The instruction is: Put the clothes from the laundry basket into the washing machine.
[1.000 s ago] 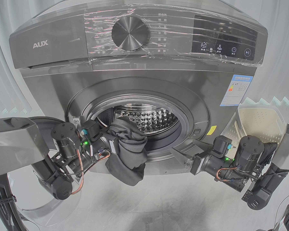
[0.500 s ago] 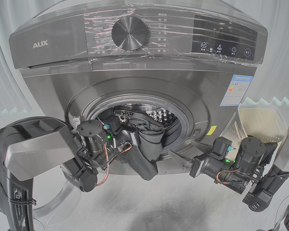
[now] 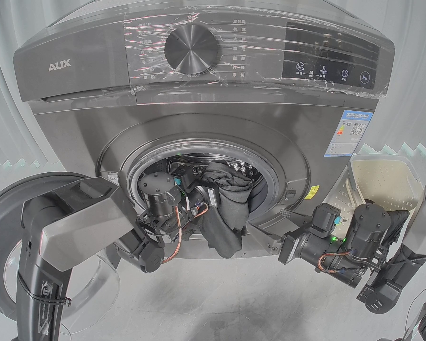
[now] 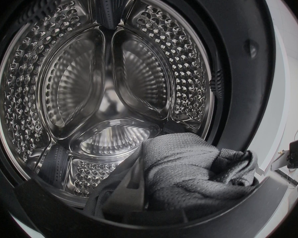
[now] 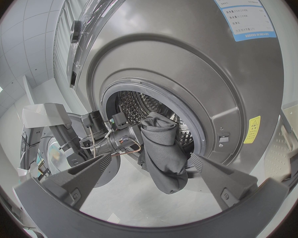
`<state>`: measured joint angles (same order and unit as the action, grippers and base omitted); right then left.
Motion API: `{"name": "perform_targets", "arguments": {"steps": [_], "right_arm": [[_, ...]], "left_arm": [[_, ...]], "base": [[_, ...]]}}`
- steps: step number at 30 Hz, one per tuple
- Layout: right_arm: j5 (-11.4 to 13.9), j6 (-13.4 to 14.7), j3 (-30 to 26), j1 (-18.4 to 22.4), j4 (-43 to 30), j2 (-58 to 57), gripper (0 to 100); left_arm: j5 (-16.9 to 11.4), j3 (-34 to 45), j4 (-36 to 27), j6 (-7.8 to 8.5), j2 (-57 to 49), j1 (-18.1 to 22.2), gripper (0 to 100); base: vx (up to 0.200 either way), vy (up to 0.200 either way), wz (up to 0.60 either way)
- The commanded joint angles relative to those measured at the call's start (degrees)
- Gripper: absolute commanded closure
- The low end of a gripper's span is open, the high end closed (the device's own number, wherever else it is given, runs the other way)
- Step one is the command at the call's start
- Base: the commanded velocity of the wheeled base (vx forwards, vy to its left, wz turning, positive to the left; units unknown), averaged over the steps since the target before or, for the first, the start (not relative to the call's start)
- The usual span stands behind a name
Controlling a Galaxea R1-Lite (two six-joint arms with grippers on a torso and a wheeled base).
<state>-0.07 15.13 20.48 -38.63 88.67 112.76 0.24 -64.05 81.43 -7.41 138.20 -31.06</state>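
Since a second ago, the left gripper (image 3: 210, 199) has carried the garment (image 3: 232, 200) rightward and deeper into the washer (image 3: 199, 119) mouth, so loading looks nearly done. The garment is dark grey knit cloth, bunched on top and draped over that gripper at the door rim. Its upper fold sits just inside the drum (image 4: 106, 83), while a long tail hangs outside over the lip. The left gripper is nearly closed on the garment. The right gripper (image 3: 266, 218) is spread wide and empty, near the basket (image 3: 383, 176).

Even bright light w/ drum (image 4: 112, 139) glare, fisheye edges.
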Motion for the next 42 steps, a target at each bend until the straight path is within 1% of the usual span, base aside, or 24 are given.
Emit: {"name": "perform_targets", "arguments": {"steps": [1,6,9,13,14,15,18,21,24,25,26,33,35,41,42], "right_arm": [[-0.01,-0.01,-0.18,-0.13,0.01,0.18,0],[-0.01,-0.01,-0.18,-0.22,0.01,0.26,0],[-0.01,0.08,-0.27,-0.13,0.01,0.26,0],[-0.01,-0.01,-0.27,-0.13,0.01,0.44,0],[-0.01,-0.01,-0.27,-0.13,0.01,0.44,0],[-0.01,-0.01,-0.27,-0.13,0.01,0.44,0],[-0.01,0.08,-0.27,-0.13,0.01,0.44,0],[-0.01,-0.01,-0.27,-0.13,0.01,0.44,0],[-0.01,0.08,-0.27,-0.13,0.01,0.53,0],[-0.01,0.08,-0.27,-0.13,0.01,0.62,0],[-0.01,0.08,-0.18,-0.13,0.01,0.7,0],[-0.01,0.08,-0.18,-0.13,0.01,0.7,0],[-0.1,0.08,-0.18,-0.22,0.01,0.79,0],[-0.01,0.08,-0.18,-0.22,0.01,0.79,0],[-0.01,0.08,-0.18,-0.22,0.01,0.79,0]], "left_arm": [[1.25,-5.3,-1.98,0.12,3.47,0.04,100],[1.43,-10.04,-5.06,0.03,5.94,0.04,100],[2.48,-14.52,-8.31,0.2,7.96,0.21,100],[2.83,-21.64,-12.09,0.47,10.95,0.74,100],[2.83,-21.64,-12.09,0.47,10.95,0.74,100],[4.41,-25.86,-13.93,0.73,12.53,1.18,100],[5.47,-29.73,-16.31,0.82,14.2,1.71,100],[5.73,-32.45,-18.68,0.64,14.55,2.06,100],[6.52,-33.95,-19.73,0.73,14.81,2.32,100],[8.11,-35.97,-20.96,0.73,15.43,2.59,100],[8.9,-37.2,-21.58,0.82,15.6,2.67,100],[12.06,-43.62,-24.3,0.73,16.31,4.34,100],[12.41,-44.85,-24.74,0.73,16.48,4.43,100],[12.5,-44.76,-24.74,0.82,16.48,4.25,100],[12.5,-44.32,-24.74,0.82,16.39,4.25,0]], "base": [[0.0,0.0,0.0],[0.0,0.0,0.0],[0.0,0.0,0.0],[0.0,0.0,0.0],[0.0,0.0,0.0],[0.0,0.0,0.0],[0.0,0.0,0.0],[0.0,0.0,0.0],[0.0,0.0,0.0],[0.0,0.0,0.0],[0.0,0.0,0.0],[0.0,0.0,0.0],[0.0,0.0,0.0],[0.0,0.0,0.0],[0.0,0.0,0.0]]}}
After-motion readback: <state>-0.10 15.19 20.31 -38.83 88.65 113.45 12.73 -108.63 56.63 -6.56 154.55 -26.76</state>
